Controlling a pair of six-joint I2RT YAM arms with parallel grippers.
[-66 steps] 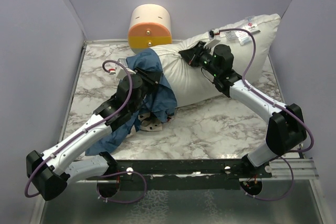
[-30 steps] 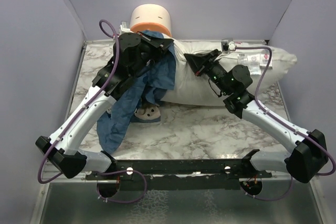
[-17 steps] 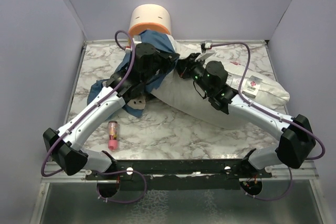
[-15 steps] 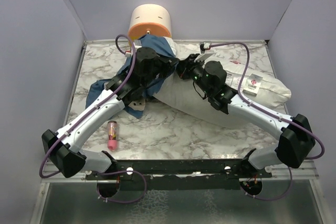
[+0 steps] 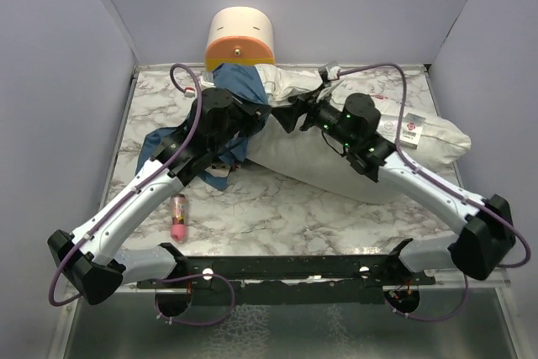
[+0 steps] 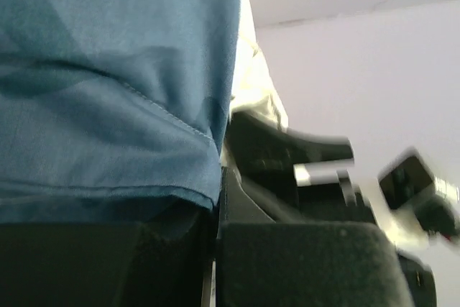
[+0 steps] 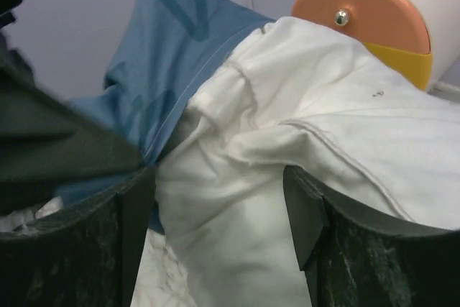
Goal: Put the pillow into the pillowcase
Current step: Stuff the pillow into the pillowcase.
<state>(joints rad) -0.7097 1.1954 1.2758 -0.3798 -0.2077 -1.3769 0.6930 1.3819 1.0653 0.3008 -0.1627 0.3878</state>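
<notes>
Marble table [image 5: 294,216], lilac walls: the pillow [image 5: 336,153] lies slantwise from back-centre toward my right, with the pillowcase [image 5: 239,86] bunched over its back-left end, just in front of the cylinder [image 5: 241,39]. My left gripper [image 5: 250,124] is pinched tight on the pillowcase's cloth, and my right gripper [image 5: 290,115] stands wide, the pillow's corner loose between its fingers. With nothing pinning the pillow, I judge my left pull could drag it along or slip the cloth off that corner.

Darker blue letter A on the pillowcase [image 7: 172,34], label [image 5: 411,124] on the pillow [image 5: 311,157] too small to read
</notes>
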